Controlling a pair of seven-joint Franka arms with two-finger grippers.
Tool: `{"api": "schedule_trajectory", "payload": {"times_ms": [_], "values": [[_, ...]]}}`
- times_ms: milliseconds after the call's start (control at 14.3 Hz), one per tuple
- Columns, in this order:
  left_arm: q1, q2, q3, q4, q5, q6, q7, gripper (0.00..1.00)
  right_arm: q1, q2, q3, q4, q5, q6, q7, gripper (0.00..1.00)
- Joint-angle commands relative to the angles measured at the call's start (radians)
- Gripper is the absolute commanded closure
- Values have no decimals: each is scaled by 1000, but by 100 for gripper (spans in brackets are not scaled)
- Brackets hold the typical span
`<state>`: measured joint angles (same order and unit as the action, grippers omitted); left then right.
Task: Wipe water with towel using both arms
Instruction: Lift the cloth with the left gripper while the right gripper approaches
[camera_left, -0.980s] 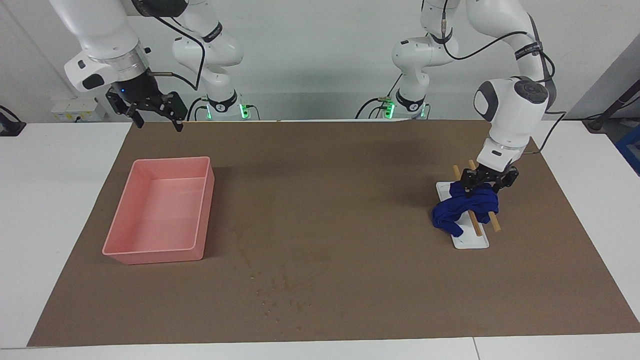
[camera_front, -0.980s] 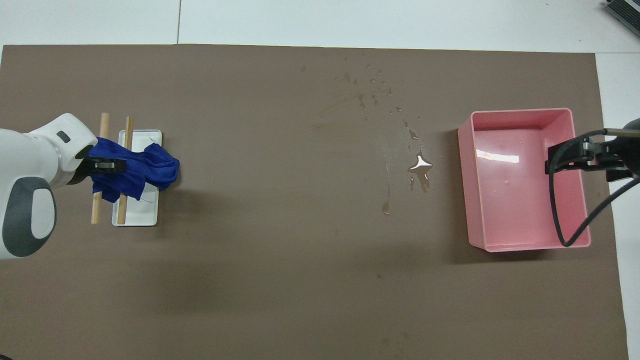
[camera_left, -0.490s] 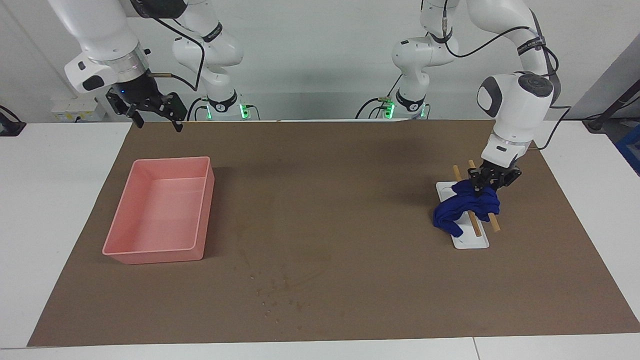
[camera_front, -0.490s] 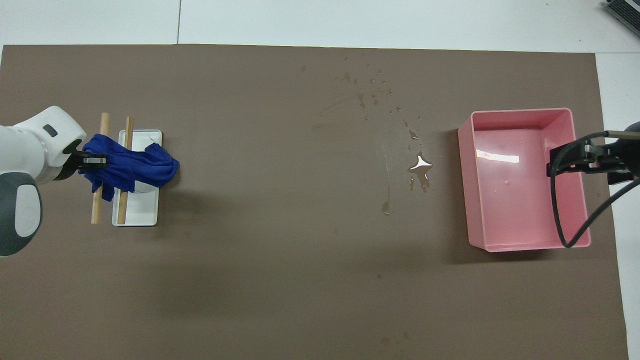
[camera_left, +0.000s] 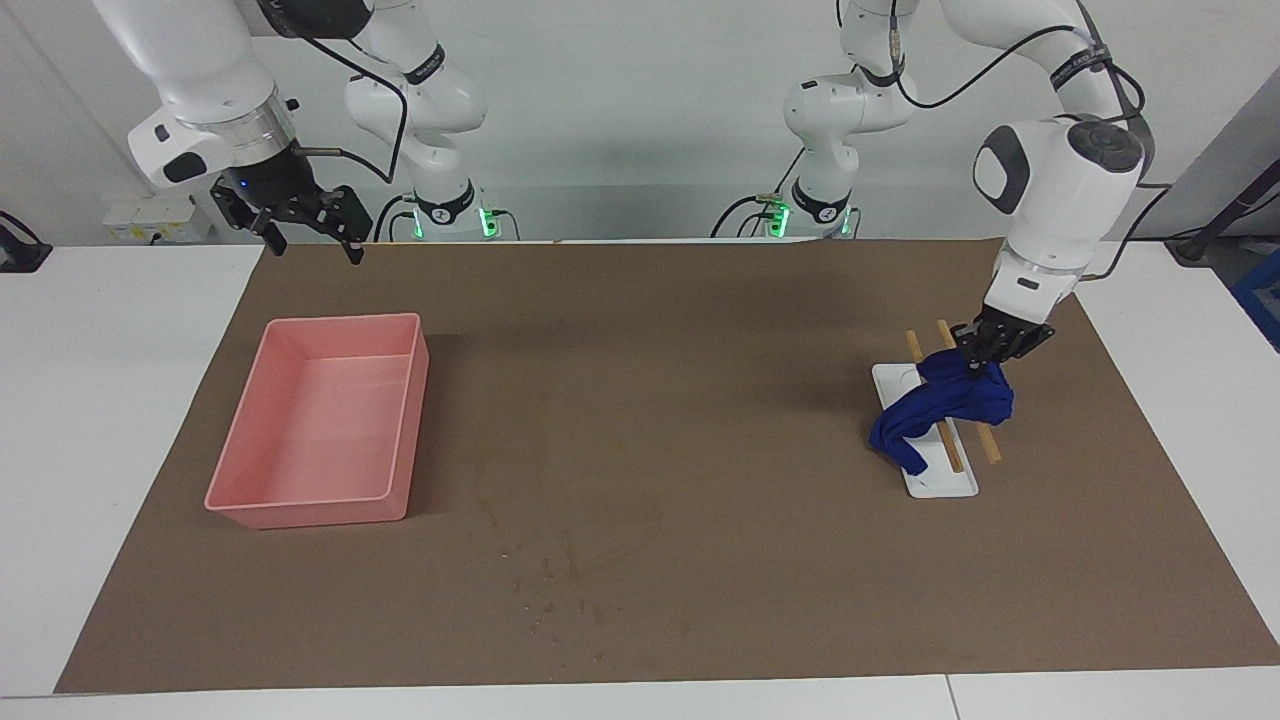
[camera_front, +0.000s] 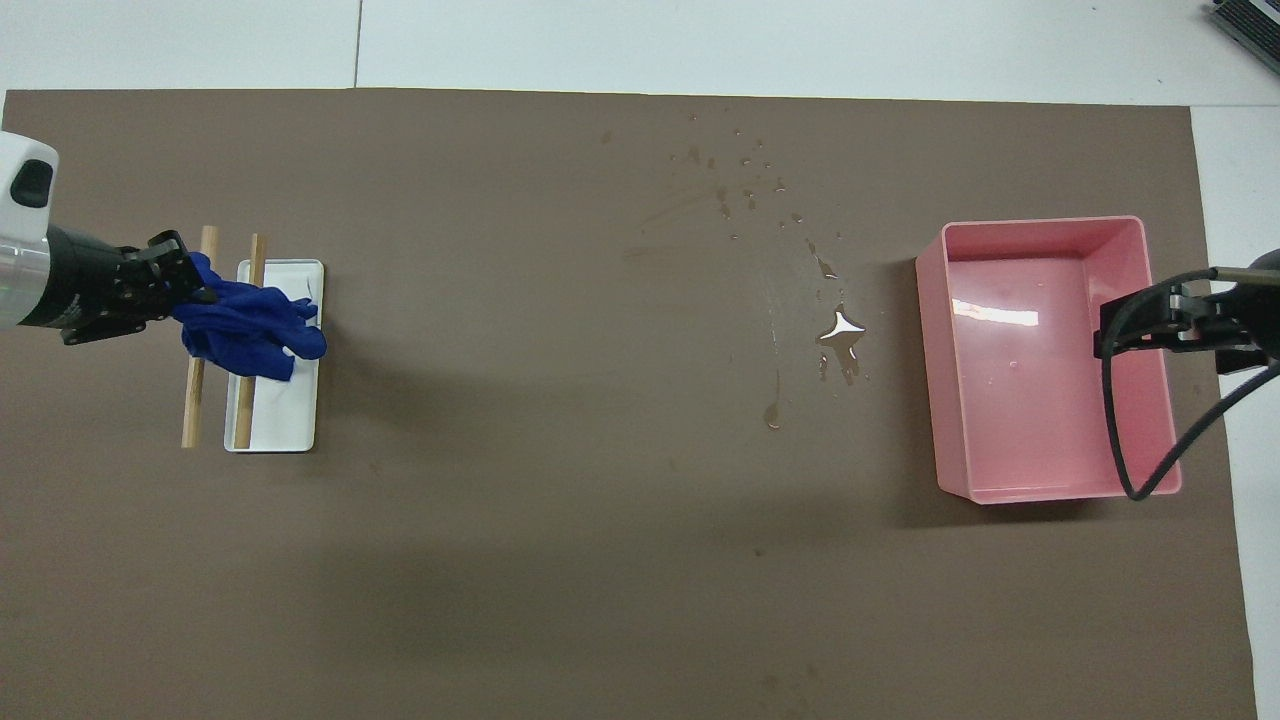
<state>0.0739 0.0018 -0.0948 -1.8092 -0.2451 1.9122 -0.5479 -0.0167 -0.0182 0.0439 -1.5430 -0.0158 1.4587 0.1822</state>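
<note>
A blue towel (camera_left: 945, 405) (camera_front: 250, 330) droops over two wooden rods (camera_left: 990, 448) (camera_front: 190, 400) and a white tray (camera_left: 940, 480) (camera_front: 275, 425) at the left arm's end of the table. My left gripper (camera_left: 975, 360) (camera_front: 185, 290) is shut on the towel's upper end and holds that end raised, while the lower end still lies on the tray. Water (camera_front: 840, 330) (camera_left: 560, 580) is spread as a small puddle and scattered drops on the brown mat beside the pink bin. My right gripper (camera_left: 315, 245) (camera_front: 1150, 325) waits open and empty, high above the mat by the bin.
A pink bin (camera_left: 405, 420) (camera_front: 930, 350) stands at the right arm's end of the brown mat (camera_left: 700, 400) (camera_front: 560, 500). A black cable (camera_front: 1130, 470) hangs from the right wrist over the bin. White tabletop borders the mat.
The left gripper closed on the towel and rose, pulling its upper end up. The right arm barely moved.
</note>
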Motion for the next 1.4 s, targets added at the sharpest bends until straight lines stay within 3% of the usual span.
{"api": "schedule_trajectory", "payload": {"times_ms": [0, 280, 490, 700, 980, 1330], "values": [[-14, -19, -46, 36, -130, -28, -384, 100, -17, -26, 8, -34, 11, 20, -23, 0], [-17, -31, -175, 56, -302, 14, -874, 100, -14, -26, 8, -32, 11, 19, -12, 0], [-20, -45, -261, 48, -439, 53, -1050, 100, 1, -25, 19, -32, 66, 66, 66, 0], [-63, -46, -361, 35, -461, 170, -1223, 100, 87, -20, 21, -32, 118, 115, 352, 0], [-209, -48, -367, -12, -462, 385, -1382, 100, 165, -6, 21, -32, 219, 205, 693, 0], [-258, -45, -368, -16, -464, 461, -1440, 100, 248, 33, 21, -25, 333, 342, 1093, 0]]}}
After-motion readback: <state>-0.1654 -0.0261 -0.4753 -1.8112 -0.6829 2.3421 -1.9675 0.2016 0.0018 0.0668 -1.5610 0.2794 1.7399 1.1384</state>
